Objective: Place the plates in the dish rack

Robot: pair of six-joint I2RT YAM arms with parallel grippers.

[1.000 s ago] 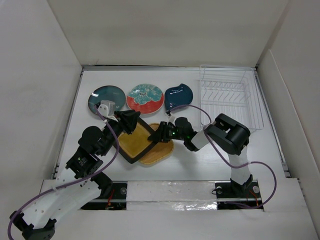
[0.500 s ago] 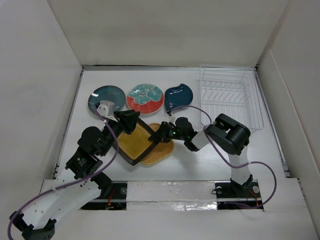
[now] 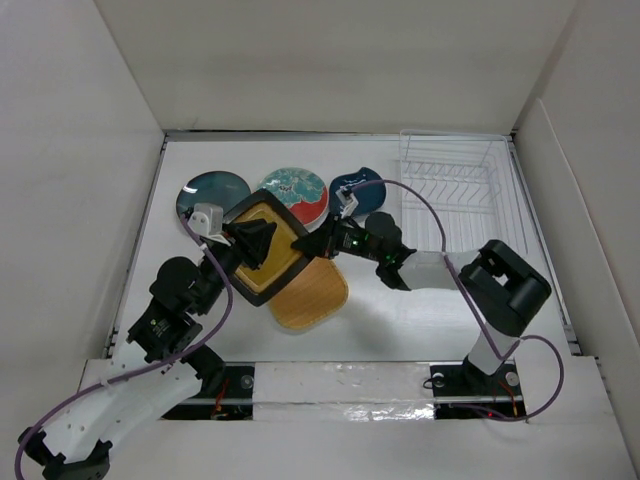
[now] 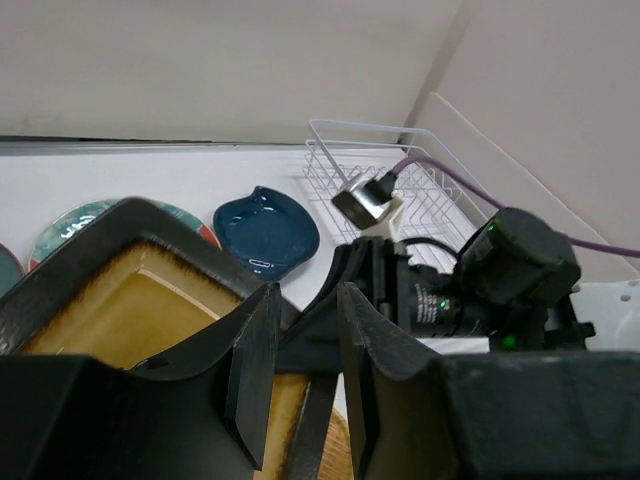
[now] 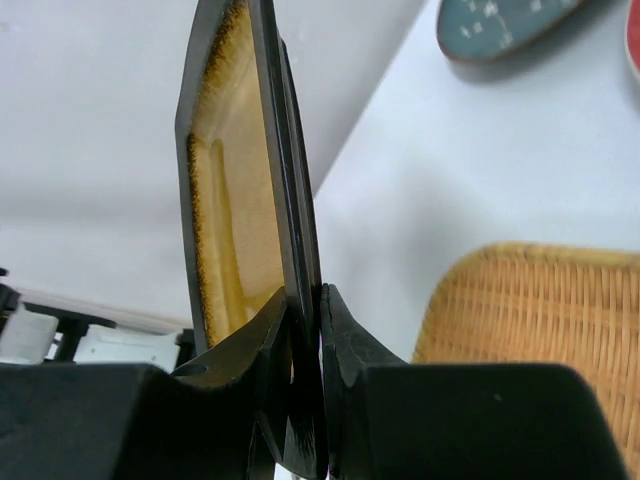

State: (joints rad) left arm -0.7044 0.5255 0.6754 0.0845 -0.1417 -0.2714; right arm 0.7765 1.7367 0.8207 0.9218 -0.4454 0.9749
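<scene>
Black-rimmed tan plate (image 3: 285, 262) hangs tilted above the tan woven plate (image 3: 315, 295) mid-tabletop (image 3: 400, 320). The right gripper (image 3: 314, 248) clamps its rim. The dish rack (image 3: 460, 190) sits at the far right corner.

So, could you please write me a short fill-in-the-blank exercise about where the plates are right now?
1. The right gripper has its jaws shut on the rim of the ____ plate.
2. The dish rack holds ____ plates.
3. The leaf-shaped plate is ____ in colour.
Missing words: black-rimmed tan; no; navy.
</scene>
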